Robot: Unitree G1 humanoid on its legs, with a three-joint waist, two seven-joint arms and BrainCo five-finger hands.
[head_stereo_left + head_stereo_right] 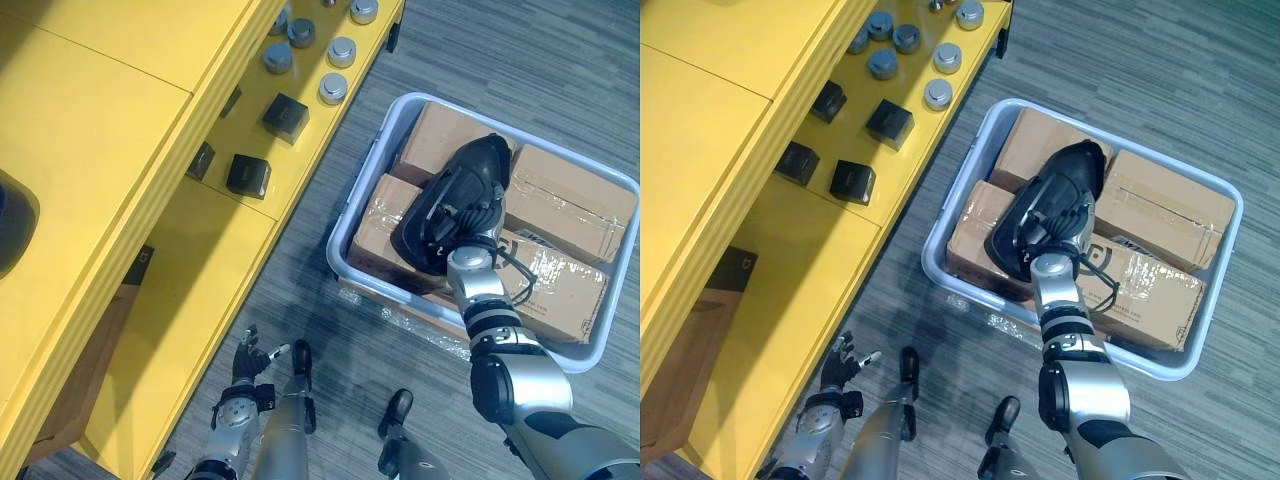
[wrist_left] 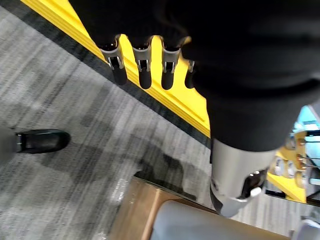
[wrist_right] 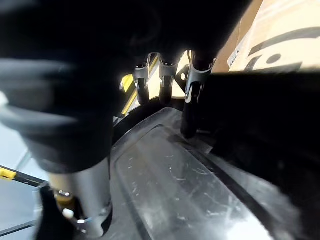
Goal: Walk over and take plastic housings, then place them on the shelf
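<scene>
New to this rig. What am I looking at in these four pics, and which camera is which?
It is a walking humanoid robot with two arms and fingered hands. The two wide pictures come from a camera pair on its head, looking down. The two close ones come from a camera on each wrist. On the floor stands a bin of cardboard boxes, with a large black plastic housing on top. The right hand rests on that housing; whether it grips is unclear. The left hand hangs open, holding nothing, beside the yellow shelf, which carries small black parts and round grey caps.
</scene>
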